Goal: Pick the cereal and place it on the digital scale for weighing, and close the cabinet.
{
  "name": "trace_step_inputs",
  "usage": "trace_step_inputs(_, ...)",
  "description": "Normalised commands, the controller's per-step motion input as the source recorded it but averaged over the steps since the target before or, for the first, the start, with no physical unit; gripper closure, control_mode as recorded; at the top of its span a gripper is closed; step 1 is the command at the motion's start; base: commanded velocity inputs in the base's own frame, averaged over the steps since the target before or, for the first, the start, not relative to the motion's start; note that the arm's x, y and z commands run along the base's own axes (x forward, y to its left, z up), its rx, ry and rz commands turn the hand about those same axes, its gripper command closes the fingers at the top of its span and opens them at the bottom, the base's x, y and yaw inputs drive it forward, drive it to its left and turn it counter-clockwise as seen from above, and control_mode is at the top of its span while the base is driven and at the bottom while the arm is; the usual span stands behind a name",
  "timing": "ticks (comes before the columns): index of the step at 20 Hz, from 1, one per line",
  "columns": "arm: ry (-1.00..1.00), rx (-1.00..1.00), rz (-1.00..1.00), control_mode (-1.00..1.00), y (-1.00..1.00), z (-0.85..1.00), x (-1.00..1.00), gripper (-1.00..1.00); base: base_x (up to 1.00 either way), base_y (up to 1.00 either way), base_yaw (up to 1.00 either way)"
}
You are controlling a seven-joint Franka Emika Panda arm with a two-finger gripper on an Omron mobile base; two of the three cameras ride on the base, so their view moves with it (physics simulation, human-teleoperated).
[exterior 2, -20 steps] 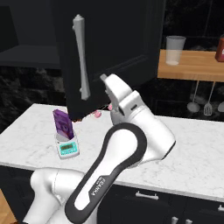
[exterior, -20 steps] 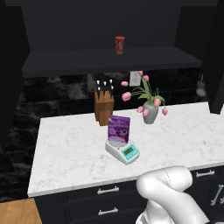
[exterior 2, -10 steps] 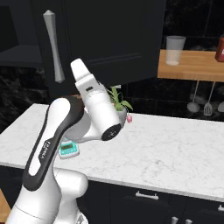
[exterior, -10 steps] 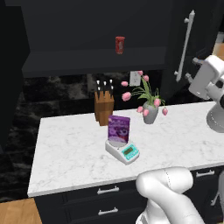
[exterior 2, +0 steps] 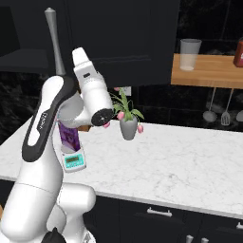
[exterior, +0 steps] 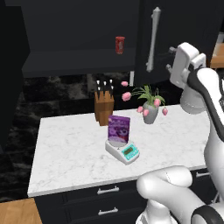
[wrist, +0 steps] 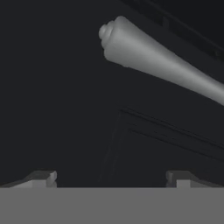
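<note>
The scale sits near the front middle of the white marble counter, teal display toward the camera. The cereal stands upright on its plate, so it is already on the scale. Just behind stands a wooden knife block, and to its right a grey vase of pink tulips. Higher up, the gripper is raised at the cabinet, facing the right door; its fingertips are spread wide with nothing between them, the door's silver handle close ahead but untouched. That door still stands partly open, and a small red can rests on the shelf inside the cabinet
</note>
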Motion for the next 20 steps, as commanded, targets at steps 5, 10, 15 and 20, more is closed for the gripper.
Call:
trace_step_inputs(5, -0.01, 0.0, 0.0, -1.0, 0.0, -0.03, 0.74, -1.0, 0.0, 0.0, 0.0)
trace_step_inputs(10, -0.04, 0.0, 0.0, -1.0, 0.0, -0.09, 0.68, -1.0, 0.0, 0.0, 0.0)
trace_step_inputs(15, -0.01, 0.0, 0.0, -1.0, 0.0, -0.41, 0.9, -1.0, 0.0, 0.0, 0.0)
trace_step_inputs(20, -0.05, 0.0, 0.0, -1.0, 0.0, -0.55, 0.79, -1.0, 0.0, 0.0, 0.0)
